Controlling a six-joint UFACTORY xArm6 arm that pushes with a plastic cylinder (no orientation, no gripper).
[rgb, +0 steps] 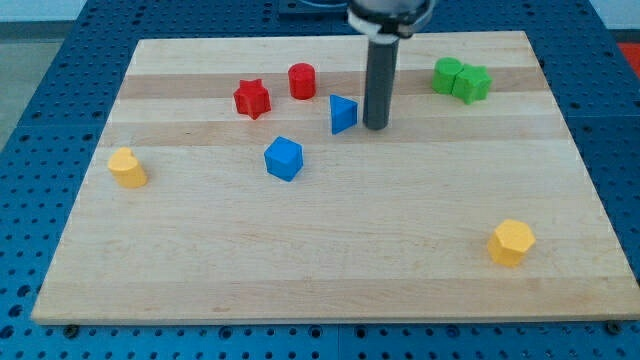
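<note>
— Resting on the board, my tip (376, 126) sits just right of the blue triangular block (342, 113), nearly touching. No claw here, only a bare rod holding nothing.

— Risk?

— Judging by the wedge's slanted faces, an off-centre nudge could spin it toward the red cylinder (302, 80) or red star (252, 98).

— Surroundings?

— Blue cube (284, 158) below-left; green pair (461, 79) right; smooth, matte blocks on pale grained wooden board (330, 270).
</note>
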